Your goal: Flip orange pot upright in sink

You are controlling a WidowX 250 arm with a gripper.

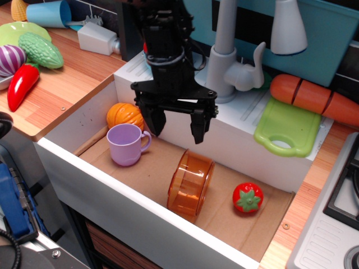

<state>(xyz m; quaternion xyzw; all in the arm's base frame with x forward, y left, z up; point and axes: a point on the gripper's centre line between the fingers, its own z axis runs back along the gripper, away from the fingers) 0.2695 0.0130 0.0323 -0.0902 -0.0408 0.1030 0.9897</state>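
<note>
The orange pot [190, 183] is translucent and lies on its side on the brown floor of the white sink [146, 221], near the front wall, its open end facing right. My gripper [176, 130] is open and empty, fingers pointing down. It hangs over the sink, above and a little left of the pot and to the right of the lilac mug [127, 144]. It touches nothing.
A small orange pumpkin [124, 115] sits in the sink's back left corner and a red tomato [247, 198] right of the pot. The grey faucet [231, 61] stands behind. A green cutting board [287, 127] and carrot [317, 99] lie at right, toy vegetables [25, 61] at left.
</note>
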